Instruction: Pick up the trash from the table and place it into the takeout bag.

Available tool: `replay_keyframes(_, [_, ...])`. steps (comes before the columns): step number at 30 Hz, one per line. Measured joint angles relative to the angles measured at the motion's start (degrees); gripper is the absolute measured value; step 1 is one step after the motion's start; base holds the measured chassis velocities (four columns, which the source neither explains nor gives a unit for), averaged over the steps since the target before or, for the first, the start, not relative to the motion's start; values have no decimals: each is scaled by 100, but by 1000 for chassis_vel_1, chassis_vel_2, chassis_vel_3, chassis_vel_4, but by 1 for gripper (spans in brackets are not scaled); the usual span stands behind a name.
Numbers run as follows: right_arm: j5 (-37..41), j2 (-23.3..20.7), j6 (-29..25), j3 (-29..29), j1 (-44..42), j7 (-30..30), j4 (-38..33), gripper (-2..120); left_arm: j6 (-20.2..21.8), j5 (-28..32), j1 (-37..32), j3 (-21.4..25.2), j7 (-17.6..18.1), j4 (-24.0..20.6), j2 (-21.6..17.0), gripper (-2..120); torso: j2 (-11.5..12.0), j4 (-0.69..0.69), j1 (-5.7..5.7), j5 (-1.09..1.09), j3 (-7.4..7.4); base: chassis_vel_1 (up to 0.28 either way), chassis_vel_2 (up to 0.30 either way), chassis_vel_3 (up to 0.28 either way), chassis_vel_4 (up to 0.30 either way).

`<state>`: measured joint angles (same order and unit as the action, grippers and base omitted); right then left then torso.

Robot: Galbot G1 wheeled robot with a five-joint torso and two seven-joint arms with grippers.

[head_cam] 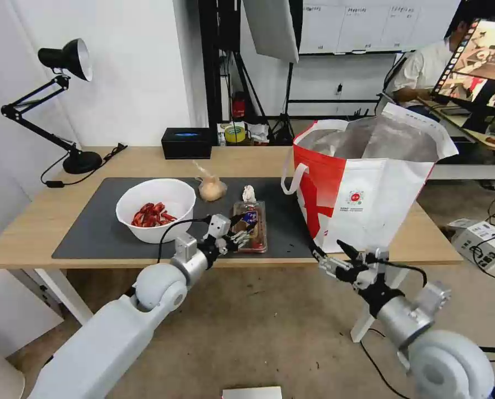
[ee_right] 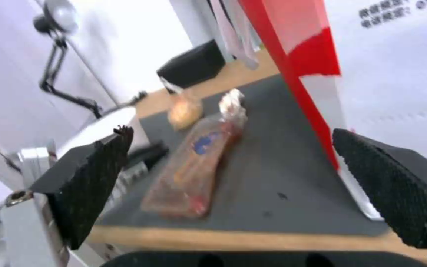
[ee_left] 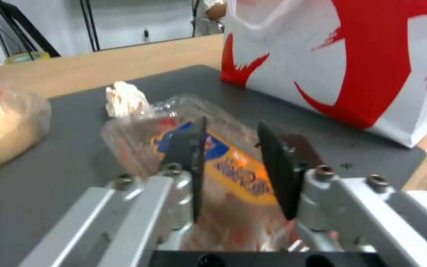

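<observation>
A: From the head, the left pincer (head_cam: 246, 224) hangs over the clear tray (head_cam: 250, 226), beside the takeout bag (head_cam: 369, 183).

B: Left wrist: fingers (ee_left: 272, 167) apart, seemingly straddling it; thin plastic may slip.

A: Right wrist: right pincer (ee_right: 233, 185) gapes empty at the bench (ee_right: 223, 237) edge.

Left gripper closing, right open, both forward.

Printed text on bag (head_cam: 369, 188) and tray (head_cam: 249, 226).
</observation>
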<state>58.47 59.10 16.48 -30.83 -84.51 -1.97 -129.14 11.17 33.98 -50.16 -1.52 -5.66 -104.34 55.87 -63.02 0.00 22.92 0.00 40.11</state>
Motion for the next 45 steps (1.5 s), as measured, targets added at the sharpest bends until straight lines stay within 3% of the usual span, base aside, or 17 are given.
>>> replay_keyframes(4, [395,-27,0,127,289,-123,112,100,-50,-46,-28,0,-84,13,-20,16,0,0,0,0,0,0,0,0,0])
replay_keyframes(7, [1076,-125,25,358,812,-325,369,100,-185,-249,-38,-11,-336,104,-113,1,-1,0,0,0,0,0,0,0,0])
replay_keyframes(15, [1882,-225,137,951,1614,-677,888,100,-317,-367,-131,55,-598,207,-221,0,0,0,0,0,0,0,0,0,0])
replay_keyframes(31, [2106,121,610,1766,2657,-1285,1621,100,-458,-454,-331,136,-683,228,-236,0,0,0,0,0,0,0,0,0,0])
replay_keyframes(39, [2317,73,1392,1941,3314,-1584,1942,100,-541,-508,-409,184,-719,209,-228,0,0,0,0,0,0,0,0,0,0])
replay_keyframes(45, [2429,76,1616,2077,3535,-1894,2066,100,-559,-506,-430,205,-720,158,-229,0,0,0,0,0,0,0,0,0,0])
